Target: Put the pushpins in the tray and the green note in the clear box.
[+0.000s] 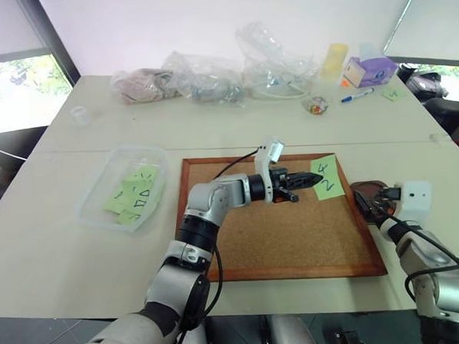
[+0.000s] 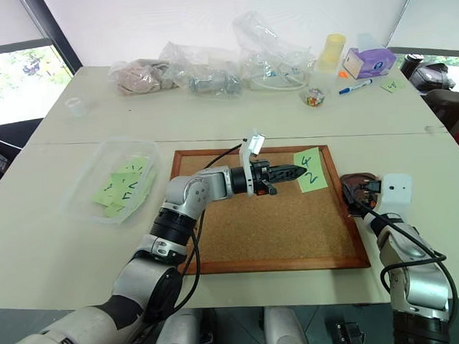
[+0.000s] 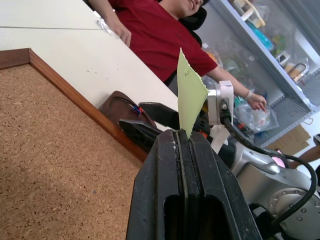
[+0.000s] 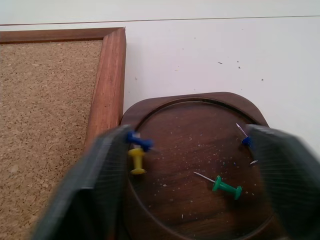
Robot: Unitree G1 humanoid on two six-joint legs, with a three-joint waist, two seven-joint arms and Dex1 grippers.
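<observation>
Left claw [image 1: 313,179] was clamped on the green note [image 1: 325,177], gripping it by one edge; the note stood out past the fingertips above the far right part of the cork board [image 1: 279,239], the "4" and "2" readable from the head camera. The left wrist camera showed the note edge-on, rising from between the closed fingers [image 3: 172,165].

Right claw [image 4: 187,170] stood wide, its two fingers straddling the tray [image 4: 200,107] with nothing gripped. The tray sat on the desk [image 1: 103,248] just beside the board's right frame. In the tray lay pushpins [image 4: 136,161]: a yellow one and a blue one next to one finger, a green one near the middle, another blue one by the other finger.

The clear box [image 1: 99,190] sat on the desk left of the board, holding other green notes.
</observation>
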